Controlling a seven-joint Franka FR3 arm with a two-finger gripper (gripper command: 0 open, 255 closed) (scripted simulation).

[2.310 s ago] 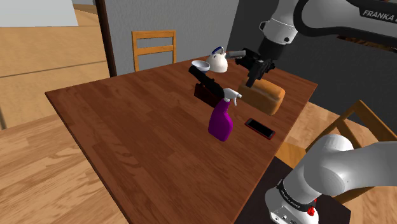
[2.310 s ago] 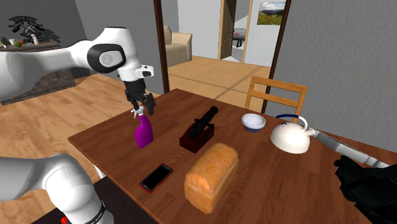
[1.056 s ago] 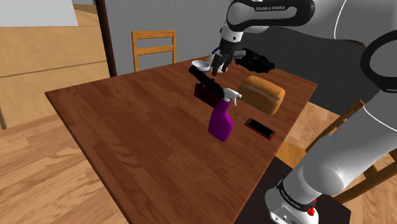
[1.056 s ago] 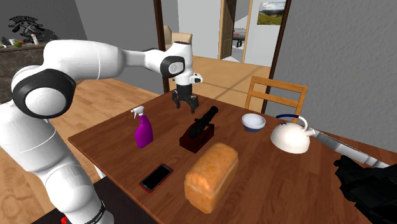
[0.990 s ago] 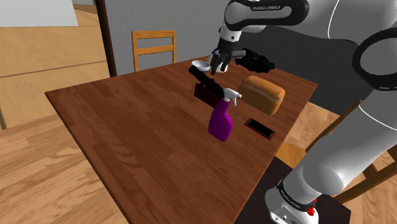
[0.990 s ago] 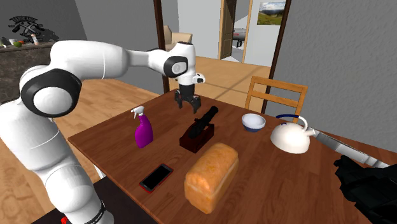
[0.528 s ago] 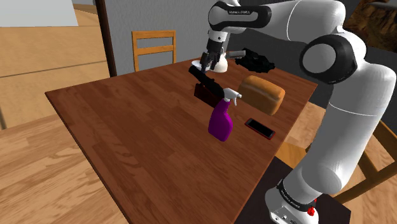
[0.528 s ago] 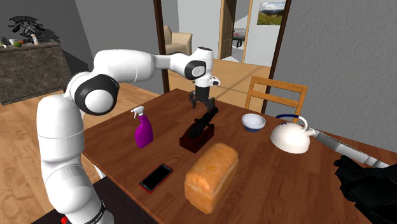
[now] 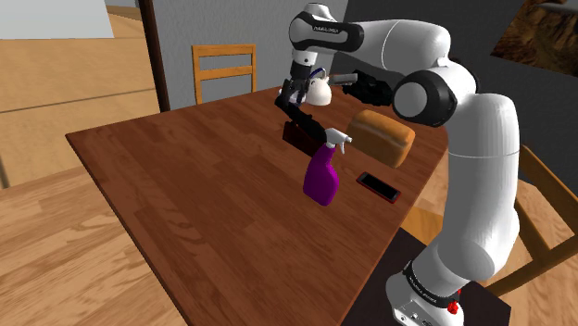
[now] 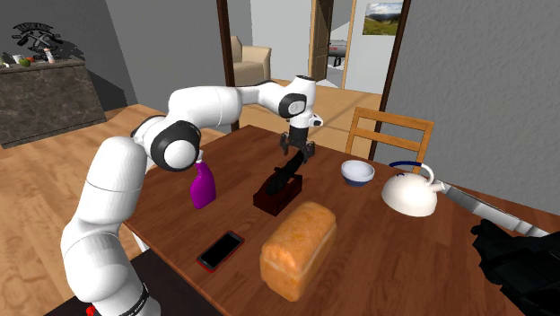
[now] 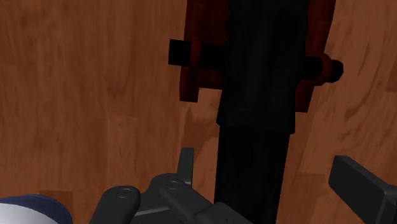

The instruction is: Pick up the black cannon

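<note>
While the black cannon point(image 11: 254, 76) is seated lengthwise on the bench point(image 9: 185, 185), the hand point(image 11: 266, 167) is held just above its muzzle end, with fingers point(image 11: 359, 184) spread apart and unclamped, so that the barrel's long axis is straddled between them.

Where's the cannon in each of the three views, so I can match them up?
Shoulder view: cannon mid-table, just beyond the purple bottle.
Second exterior view: centre, right of the bottle, behind the loaf.
Wrist view: its barrel runs between the open fingers, untouched.
Shared landmark: the hand, over the barrel's raised end.
</note>
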